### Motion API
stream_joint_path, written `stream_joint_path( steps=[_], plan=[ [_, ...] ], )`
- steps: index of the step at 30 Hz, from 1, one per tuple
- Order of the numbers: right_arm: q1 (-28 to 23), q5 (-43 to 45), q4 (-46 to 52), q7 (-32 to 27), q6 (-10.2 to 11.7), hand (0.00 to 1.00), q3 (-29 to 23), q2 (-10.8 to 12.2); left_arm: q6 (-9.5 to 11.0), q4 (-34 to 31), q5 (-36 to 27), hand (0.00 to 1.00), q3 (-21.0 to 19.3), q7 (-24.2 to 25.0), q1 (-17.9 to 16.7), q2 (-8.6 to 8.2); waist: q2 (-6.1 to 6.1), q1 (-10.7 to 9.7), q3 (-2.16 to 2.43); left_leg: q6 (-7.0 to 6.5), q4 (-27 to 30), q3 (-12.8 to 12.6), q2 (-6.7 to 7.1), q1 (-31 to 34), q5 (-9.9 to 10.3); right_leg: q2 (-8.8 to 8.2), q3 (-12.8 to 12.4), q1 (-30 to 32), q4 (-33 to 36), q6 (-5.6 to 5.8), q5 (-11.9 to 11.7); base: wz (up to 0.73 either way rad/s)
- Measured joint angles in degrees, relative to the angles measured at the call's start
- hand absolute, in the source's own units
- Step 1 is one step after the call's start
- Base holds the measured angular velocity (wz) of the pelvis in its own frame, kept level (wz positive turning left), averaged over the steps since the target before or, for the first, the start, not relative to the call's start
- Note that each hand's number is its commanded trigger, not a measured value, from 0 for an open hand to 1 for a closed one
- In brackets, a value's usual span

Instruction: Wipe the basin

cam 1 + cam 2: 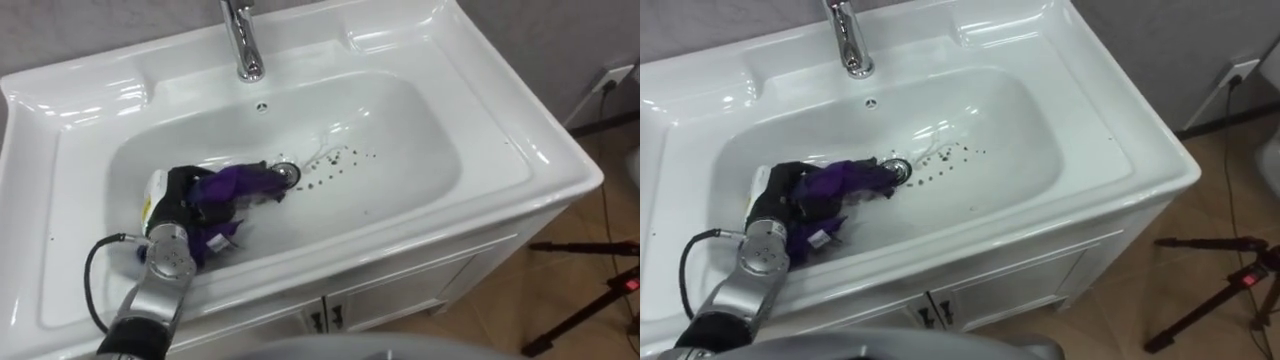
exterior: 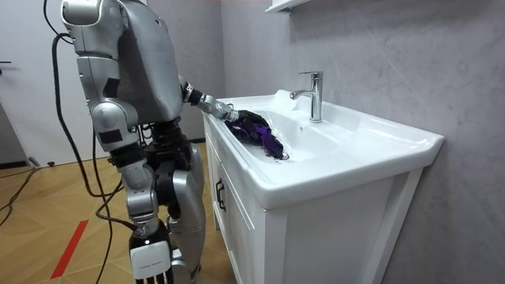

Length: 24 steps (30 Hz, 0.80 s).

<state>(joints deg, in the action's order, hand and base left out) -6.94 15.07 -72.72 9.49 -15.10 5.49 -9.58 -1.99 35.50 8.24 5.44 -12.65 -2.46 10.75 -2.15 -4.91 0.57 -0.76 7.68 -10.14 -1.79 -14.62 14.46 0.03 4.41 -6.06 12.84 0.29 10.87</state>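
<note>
Left hand [image 1: 182, 203] in the left half of the glossy white basin [image 1: 40, 200], dark fingers curled round a crumpled purple cloth [image 1: 240, 185], chrome faucet [image 1: 243, 40] at the back edge, round metal drain [image 1: 288, 173] at the cloth's tip, dark specks [image 1: 335, 165] just right.

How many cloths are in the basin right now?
1: a purple cloth lies in the basin beside the drain, bunched at the left hand. Another could be hidden beneath it.

One basin [image 1: 400, 130], one faucet [image 1: 240, 40], one drain [image 1: 287, 173], one purple cloth [image 1: 238, 185], one robot hand [image 1: 172, 200].
</note>
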Motion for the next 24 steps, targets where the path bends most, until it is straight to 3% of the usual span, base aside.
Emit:
stream_joint_path(
  steps=[7,14,18,24],
  plan=[
    [-1.1,-1.1,0.0,0.0,0.0,0.0,-0.1,0.6,0.0,1.3,-4.4,1.0,0.2,3.1,1.1,-0.44,0.03,-0.3,0.03,0.01,0.0,-0.1,0.01,-0.1,0.0,0.01,-0.1,0.0,0.1,0.0,0.0,0.0],
    [-1.7,-1.8,-0.2,-0.1,-0.1,0.0,-1.2,1.3,0.0,5.4,-6.4,1.0,-0.8,4.6,4.1,-1.72,0.23,-1.2,0.03,0.01,0.1,-1.9,0.04,-0.9,0.0,0.22,-1.9,0.2,0.8,0.04,0.0,-0.12],
    [-2.0,-4.5,-0.1,0.0,-1.9,0.0,-1.2,1.7,-0.2,5.0,-6.5,1.0,-0.6,4.8,4.6,-2.05,0.69,-2.6,0.04,0.0,-0.3,-2.0,0.08,-0.6,0.0,0.19,-1.8,0.8,1.0,0.15,0.0,-0.01],
    [-2.2,-5.7,0.2,-0.1,-2.5,0.0,-1.4,1.8,-0.6,5.6,-6.5,1.0,-0.5,4.8,5.5,-1.95,0.63,-4.3,-0.03,0.03,-0.5,-1.9,-0.45,0.1,0.2,0.21,-1.4,1.5,1.1,0.12,0.0,0.02]
  ],
)
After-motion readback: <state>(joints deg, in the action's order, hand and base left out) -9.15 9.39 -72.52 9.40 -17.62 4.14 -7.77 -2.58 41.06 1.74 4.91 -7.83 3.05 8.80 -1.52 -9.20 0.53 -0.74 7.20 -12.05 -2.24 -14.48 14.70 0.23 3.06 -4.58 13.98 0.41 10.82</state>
